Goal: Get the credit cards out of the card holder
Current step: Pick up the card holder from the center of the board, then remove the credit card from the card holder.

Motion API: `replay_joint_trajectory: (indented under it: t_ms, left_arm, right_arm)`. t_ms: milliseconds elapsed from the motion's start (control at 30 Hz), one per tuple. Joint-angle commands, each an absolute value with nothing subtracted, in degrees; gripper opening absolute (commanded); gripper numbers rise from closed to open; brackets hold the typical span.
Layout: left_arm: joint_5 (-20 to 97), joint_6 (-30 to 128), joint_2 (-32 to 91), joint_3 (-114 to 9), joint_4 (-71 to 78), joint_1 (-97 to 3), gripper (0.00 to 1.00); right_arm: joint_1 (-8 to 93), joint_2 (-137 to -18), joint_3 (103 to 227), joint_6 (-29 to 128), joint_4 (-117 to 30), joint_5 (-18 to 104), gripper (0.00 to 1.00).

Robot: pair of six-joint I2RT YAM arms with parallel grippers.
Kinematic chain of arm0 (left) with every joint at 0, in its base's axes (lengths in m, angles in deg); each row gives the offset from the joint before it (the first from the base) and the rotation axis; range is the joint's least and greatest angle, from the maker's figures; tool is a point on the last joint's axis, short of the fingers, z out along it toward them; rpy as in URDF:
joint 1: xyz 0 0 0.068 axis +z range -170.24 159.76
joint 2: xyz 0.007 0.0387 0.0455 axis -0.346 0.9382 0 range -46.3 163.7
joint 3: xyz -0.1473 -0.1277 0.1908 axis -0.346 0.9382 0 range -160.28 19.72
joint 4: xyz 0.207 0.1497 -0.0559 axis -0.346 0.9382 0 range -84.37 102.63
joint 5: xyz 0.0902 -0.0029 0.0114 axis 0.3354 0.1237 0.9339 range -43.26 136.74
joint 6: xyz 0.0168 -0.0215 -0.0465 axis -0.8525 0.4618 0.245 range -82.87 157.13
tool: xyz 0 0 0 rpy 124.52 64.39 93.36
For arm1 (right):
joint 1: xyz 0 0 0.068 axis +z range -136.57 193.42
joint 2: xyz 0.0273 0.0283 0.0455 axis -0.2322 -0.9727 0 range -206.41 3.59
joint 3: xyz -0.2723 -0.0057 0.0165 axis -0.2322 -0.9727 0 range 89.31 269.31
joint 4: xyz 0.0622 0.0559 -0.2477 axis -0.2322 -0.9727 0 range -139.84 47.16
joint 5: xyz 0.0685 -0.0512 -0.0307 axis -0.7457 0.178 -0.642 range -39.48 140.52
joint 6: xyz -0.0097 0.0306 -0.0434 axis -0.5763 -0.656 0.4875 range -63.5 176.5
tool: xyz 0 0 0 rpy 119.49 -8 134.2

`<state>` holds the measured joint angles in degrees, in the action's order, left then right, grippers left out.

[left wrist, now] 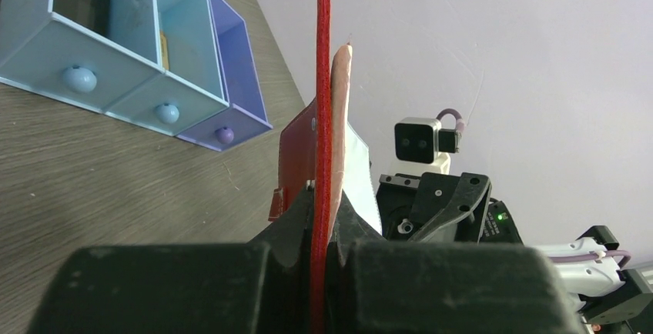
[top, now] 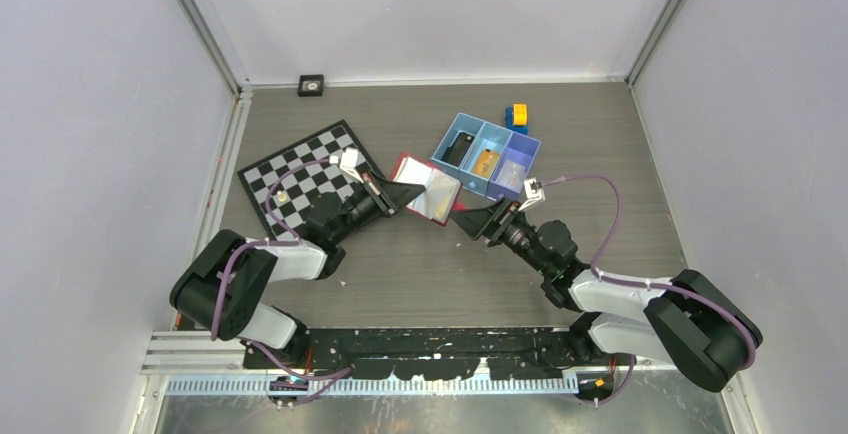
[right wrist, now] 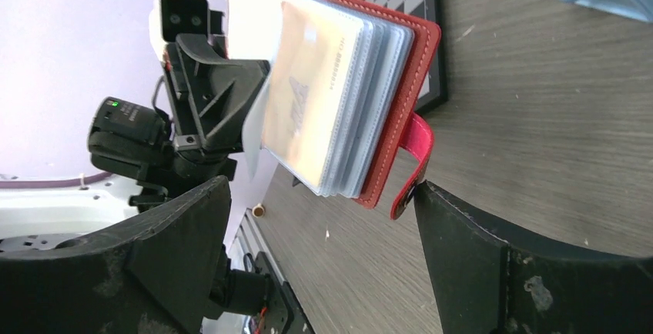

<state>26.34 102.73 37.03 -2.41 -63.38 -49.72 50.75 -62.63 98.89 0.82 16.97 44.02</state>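
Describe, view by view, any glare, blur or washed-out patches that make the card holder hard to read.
Top view: even light; the open card holder shines pale inside, detail lost. Left wrist view: holder edge-on and sharp, the left gripper clamping it dark and blurred. Right wrist view: the holder's top washes out white, print on the card faint; right gripper dark, soft-edged.

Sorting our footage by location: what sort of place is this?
Probably a robotics lab test cell: bare panel walls enclose the table, the left arm and right arm are bolted to a rail at its edge, and a checkerboard lies on it.
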Motion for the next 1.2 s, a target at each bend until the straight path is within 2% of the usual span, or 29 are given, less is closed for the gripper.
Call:
replay_joint_trajectory:
  t_ms: [0,300,967,1067,1167]
  left_arm:
    - [27.14,103.08,34.72,-2.95,-66.16,-50.38,0.0]
    - [26.98,104.15,32.95,-2.78,-66.16,-50.48,0.0]
    - [25.77,106.49,32.4,-2.98,-67.27,-50.78,0.0]
    - [25.56,106.65,33.39,-3.13,-67.79,-50.83,0.0]
    - [25.74,106.49,34.5,-3.13,-68.46,-50.82,0.0]
  right_arm:
    - [52.02,-62.57,101.5,2.65,13.44,46.38,0.94]
    - [52.36,-66.5,102.23,1.65,14.75,48.58,0.94]
    - [52.94,-78.83,106.32,-4.63,31.07,43.75,0.94]
    - [53.27,-79.85,106.52,-5.19,33.41,44.23,0.78]
    - [53.32,-77.82,106.09,-5.11,33.67,43.96,0.54]
